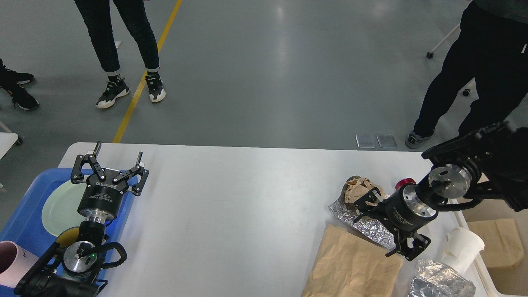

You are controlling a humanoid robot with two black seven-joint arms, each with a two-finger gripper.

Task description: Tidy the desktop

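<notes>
The white desktop (247,218) fills the near half of the scene, running from the blue tray (24,218) at its left end to the cream bin (507,206) at its right. Grey floor with a yellow line (144,74) lies beyond its far edge, and three people's legs show there, two people's at the left (123,41) and one's at the far right (466,70).

The left gripper (117,159) hovers over the tray's right rim, pointing away toward the far side. Its two fingers are spread wide apart with nothing between them. Under it in the tray lies a pale green plate (57,206), and a pink cup (10,264) shows at the near left corner.

The right gripper (385,225) reaches in from the right and is low over a crumpled sheet of foil (367,225) on the right part of the desktop. One finger sits by the brown paper wad (359,189) that rests on the foil's far end; the other sits at the foil's near edge, over the flat brown paper bag (350,264). The fingers straddle the foil, but I cannot tell whether they press on it.

A red wrapper (405,181) peeks out just behind the gripper's wrist. Near the bin's wall stands a tilted white paper cup (464,247), and a second foil lump (437,282) lies at the near edge beside it. A piece of brown cardboard (497,239) lies inside the bin.
</notes>
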